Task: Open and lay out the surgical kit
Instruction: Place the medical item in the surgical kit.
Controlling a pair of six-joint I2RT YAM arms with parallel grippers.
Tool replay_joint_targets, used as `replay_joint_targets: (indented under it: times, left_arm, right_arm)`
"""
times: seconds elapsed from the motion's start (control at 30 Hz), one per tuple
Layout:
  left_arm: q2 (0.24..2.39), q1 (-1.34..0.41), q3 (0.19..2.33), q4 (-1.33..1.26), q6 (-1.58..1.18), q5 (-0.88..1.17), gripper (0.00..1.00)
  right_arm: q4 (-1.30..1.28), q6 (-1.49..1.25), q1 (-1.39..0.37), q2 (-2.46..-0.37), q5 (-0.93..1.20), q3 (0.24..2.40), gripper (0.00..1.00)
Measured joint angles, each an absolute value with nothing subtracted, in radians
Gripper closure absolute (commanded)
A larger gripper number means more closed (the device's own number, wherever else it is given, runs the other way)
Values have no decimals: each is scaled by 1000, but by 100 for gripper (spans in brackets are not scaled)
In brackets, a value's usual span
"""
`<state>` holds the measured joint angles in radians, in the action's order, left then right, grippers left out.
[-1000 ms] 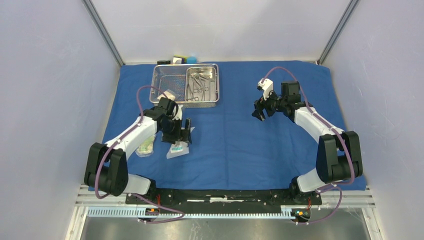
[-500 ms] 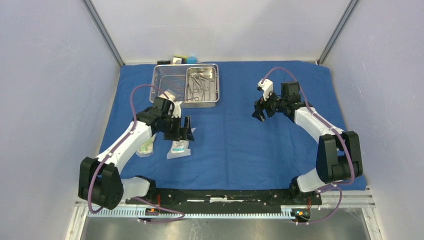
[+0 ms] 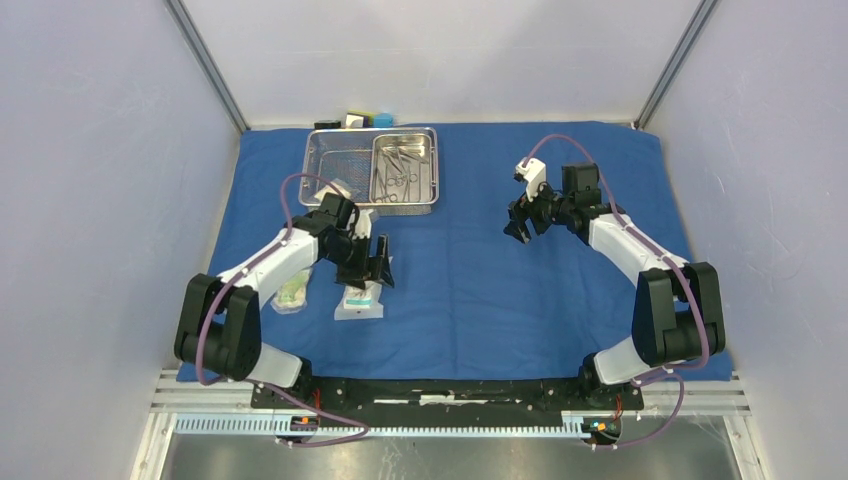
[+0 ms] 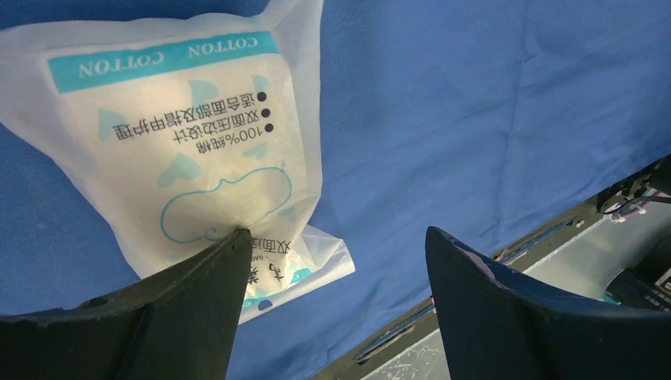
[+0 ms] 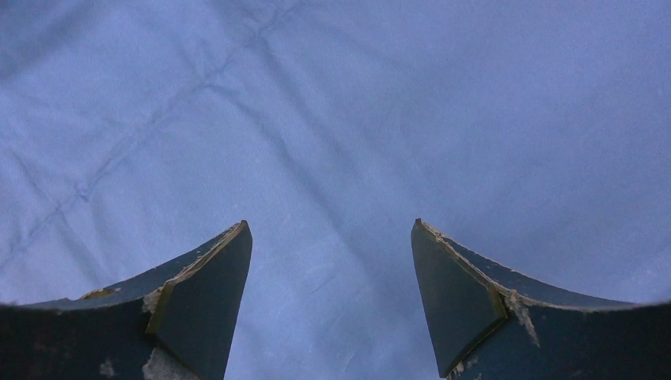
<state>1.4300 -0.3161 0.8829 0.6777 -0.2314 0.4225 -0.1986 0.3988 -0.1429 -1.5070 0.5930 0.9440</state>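
Surgical kit (image 3: 470,280): instruments (image 3: 396,176) in steel pan (image 3: 432,170)

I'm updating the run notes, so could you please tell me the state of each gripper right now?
Left gripper: open, holding nothing, near the cotton packet.
Right gripper: open, holding nothing, over the blue cloth.

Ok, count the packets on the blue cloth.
2: a cotton packet by the left tool; a greenish packet beside the left arm; a third packet is in the mesh basket, partly hidden.

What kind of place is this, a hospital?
Probably a robot test booth: plain pale walls box in the left arm and right arm, over a blue cloth holding a steel basket.
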Motion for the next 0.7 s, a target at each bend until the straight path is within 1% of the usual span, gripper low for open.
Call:
replay_joint_targets:
  times: [0.2, 0.37, 0.6, 0.7]
  left_arm:
    - [1470, -316, 916, 692, -231, 451, 6]
    - [1473, -316, 1016, 733, -202, 455, 0]
    - [1454, -305, 1171, 746, -144, 373, 1]
    - [1530, -276, 1322, 796, -114, 331, 4]
  right_arm:
    - [-199, 399, -143, -1507, 593, 944, 19]
    - [-200, 399, -143, -1507, 593, 944, 19]
    - [-201, 399, -143, -1507, 593, 944, 19]
    - [-202, 400, -143, -1507, 593, 944, 19]
